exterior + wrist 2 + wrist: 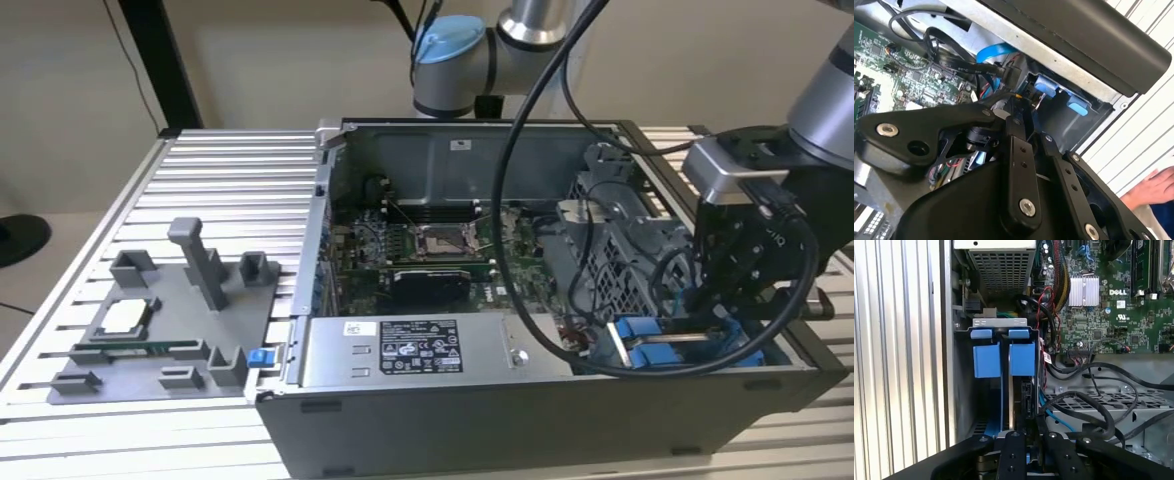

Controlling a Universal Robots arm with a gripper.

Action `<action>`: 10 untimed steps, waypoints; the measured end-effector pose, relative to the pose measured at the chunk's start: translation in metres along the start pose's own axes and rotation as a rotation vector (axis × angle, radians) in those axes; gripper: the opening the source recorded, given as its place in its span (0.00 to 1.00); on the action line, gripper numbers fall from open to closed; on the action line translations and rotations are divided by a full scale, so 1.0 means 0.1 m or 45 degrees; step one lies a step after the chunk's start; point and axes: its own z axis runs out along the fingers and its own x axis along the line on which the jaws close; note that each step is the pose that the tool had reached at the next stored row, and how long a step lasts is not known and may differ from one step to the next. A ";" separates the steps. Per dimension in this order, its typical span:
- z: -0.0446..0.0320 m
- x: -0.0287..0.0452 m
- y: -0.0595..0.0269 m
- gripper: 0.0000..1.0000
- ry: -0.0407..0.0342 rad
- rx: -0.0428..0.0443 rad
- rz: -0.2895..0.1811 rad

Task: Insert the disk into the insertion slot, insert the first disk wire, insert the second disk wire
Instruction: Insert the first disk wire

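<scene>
The disk's bright blue carrier [1021, 360] stands on edge in the insertion slot at the corner of the open computer case [534, 410]. Its blue tabs [654, 345] show in the exterior view at the case's near right, and in the second wrist view [1046, 85]. My gripper [701, 318] reaches down into that corner, just behind the carrier. In the first wrist view my gripper [1029, 421] has its fingers drawn together on a black wire connector [1026, 395] beside the disk's edge. A blue flat wire [994, 52] runs to the same spot, just ahead of my gripper [1016, 102].
A grey labelled power-supply box [414, 350] lies along the case front. The motherboard [427, 250] and a metal drive cage [627, 250] lie behind it, with black cables draped across. A grey fixture tray [160, 320] sits on the slatted table. A person's hand [1154, 187] is outside the case.
</scene>
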 end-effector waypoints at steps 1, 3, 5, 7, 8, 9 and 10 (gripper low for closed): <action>0.011 0.000 0.000 0.00 -0.0002 0.000 0.000; 0.018 0.000 0.000 0.00 -0.0010 0.000 0.000; 0.025 0.000 0.001 0.00 -0.0007 0.000 0.000; 0.026 0.000 0.001 0.00 -0.0008 0.000 0.000; 0.022 0.000 0.002 0.00 -0.0011 0.000 0.000; 0.000 -0.002 0.003 0.00 -0.0035 0.000 0.000; -0.034 -0.001 0.006 0.00 -0.0057 0.000 0.000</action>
